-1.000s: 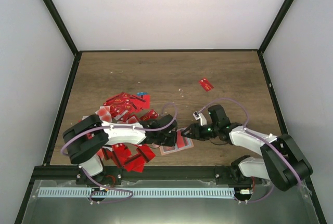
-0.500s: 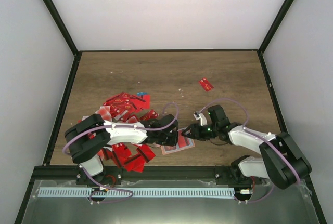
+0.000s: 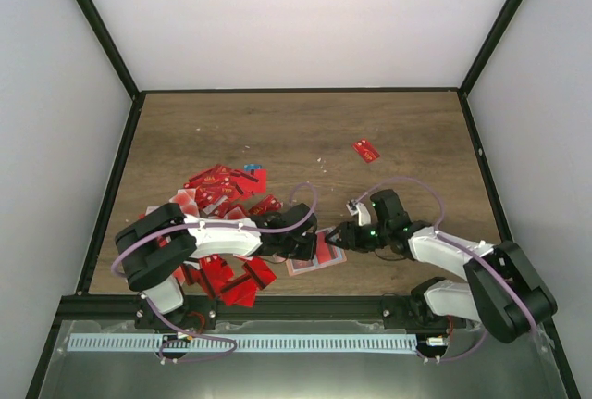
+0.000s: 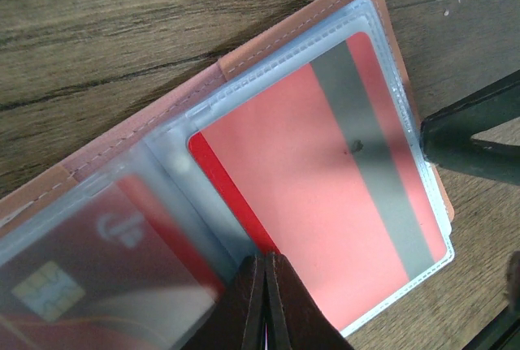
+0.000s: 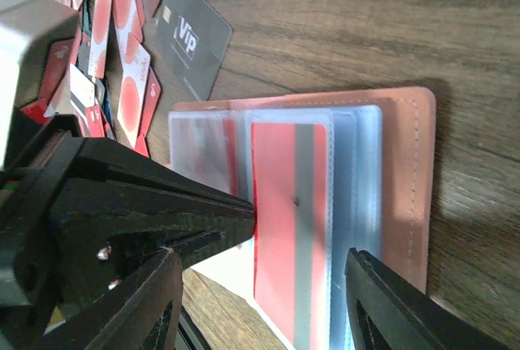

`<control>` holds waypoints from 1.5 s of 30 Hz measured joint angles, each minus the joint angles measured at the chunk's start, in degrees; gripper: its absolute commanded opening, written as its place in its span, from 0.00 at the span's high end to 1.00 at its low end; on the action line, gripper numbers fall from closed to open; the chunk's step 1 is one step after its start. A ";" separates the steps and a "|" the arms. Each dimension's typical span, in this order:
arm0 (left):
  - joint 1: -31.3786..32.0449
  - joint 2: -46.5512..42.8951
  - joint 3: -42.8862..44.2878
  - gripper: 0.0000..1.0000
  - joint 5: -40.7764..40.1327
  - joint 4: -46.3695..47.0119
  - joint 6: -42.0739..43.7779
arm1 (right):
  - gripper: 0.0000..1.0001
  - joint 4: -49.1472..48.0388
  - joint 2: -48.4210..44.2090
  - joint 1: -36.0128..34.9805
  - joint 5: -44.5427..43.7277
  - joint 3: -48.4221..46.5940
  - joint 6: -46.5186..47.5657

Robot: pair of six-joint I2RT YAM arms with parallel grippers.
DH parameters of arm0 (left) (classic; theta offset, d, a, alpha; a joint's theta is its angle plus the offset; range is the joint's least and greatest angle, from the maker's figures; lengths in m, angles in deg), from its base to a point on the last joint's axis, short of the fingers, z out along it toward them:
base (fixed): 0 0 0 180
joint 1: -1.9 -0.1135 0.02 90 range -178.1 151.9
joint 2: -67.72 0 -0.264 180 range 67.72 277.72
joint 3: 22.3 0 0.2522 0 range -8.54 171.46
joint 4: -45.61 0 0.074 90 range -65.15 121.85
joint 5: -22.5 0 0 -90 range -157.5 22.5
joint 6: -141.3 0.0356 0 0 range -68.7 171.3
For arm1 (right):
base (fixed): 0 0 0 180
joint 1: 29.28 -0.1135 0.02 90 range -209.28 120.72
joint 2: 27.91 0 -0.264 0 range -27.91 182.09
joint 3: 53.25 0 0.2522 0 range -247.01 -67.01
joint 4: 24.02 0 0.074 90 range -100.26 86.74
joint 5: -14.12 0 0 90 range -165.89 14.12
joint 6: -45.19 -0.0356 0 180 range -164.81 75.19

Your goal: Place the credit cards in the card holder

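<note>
Here one card holder [image 5: 406, 171] lies open at the table's near middle, with two cards visible in its clear sleeves: a striped card [image 4: 325, 179] and a chip card [image 4: 89, 285]. The left gripper [image 4: 265, 262], jaws pressed together, touches the striped card's sleeve. The right gripper [image 5: 262, 257] stands open astride the holder. One lone red card [image 3: 366, 150] lies well apart. The red heap [image 3: 217, 191] on the left is too tangled to count.

card holder [image 3: 310, 264] on table [image 3: 296, 130] | card pile [image 3: 222, 191] left | lone card [image 3: 366, 150] behind-right

"Vip" on black card [image 5: 184, 48]
</note>
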 measured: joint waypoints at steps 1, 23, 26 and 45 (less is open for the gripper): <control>0.00 0.00 0.00 0.96 0.00 0.00 0.00 | 0.43 -0.13 0.35 0.00 0.07 0.22 -0.04; 0.00 0.85 0.35 0.96 0.50 1.49 0.04 | 0.43 -3.87 1.22 -0.22 4.52 1.09 -2.14; 0.00 1.44 1.09 0.96 0.59 1.44 0.28 | 0.44 -3.82 0.37 -0.42 4.90 1.09 -2.36; 0.00 -5.16 4.55 0.88 -3.15 -5.35 1.44 | 0.44 -2.91 -0.96 -5.14 4.00 -1.36 -5.40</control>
